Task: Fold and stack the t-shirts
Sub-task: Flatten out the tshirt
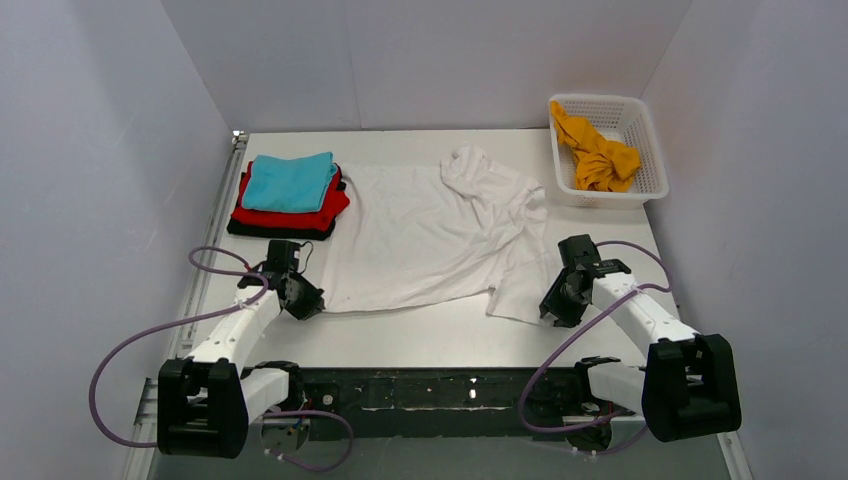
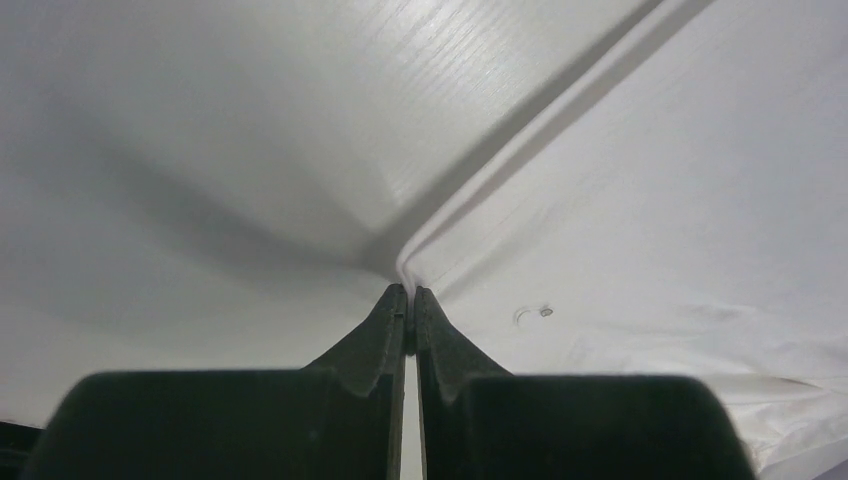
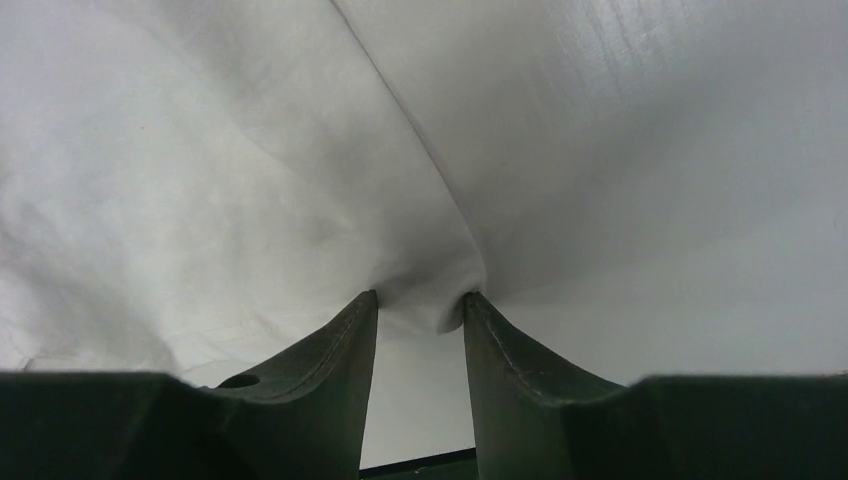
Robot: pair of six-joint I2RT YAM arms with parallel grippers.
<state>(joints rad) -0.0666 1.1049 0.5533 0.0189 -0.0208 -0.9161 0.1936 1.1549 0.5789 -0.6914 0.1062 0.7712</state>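
A large white t-shirt [image 1: 420,235] lies spread on the table, its right side rumpled and partly folded over. My left gripper [image 1: 305,300] is at the shirt's near left corner; in the left wrist view it [image 2: 410,292] is shut on the hem of the white cloth [image 2: 650,200]. My right gripper [image 1: 553,308] is at the shirt's near right corner; in the right wrist view it [image 3: 420,300] has its fingers narrowly apart with a bunch of white cloth [image 3: 200,180] between the tips, not yet pinched. A folded teal t-shirt [image 1: 290,180] lies on a red one [image 1: 330,208] and a black one [image 1: 270,230] at the back left.
A white lattice basket [image 1: 610,195] stands at the back right with an orange-yellow t-shirt [image 1: 597,155] in it. White walls enclose the table on three sides. Purple cables loop beside both arm bases.
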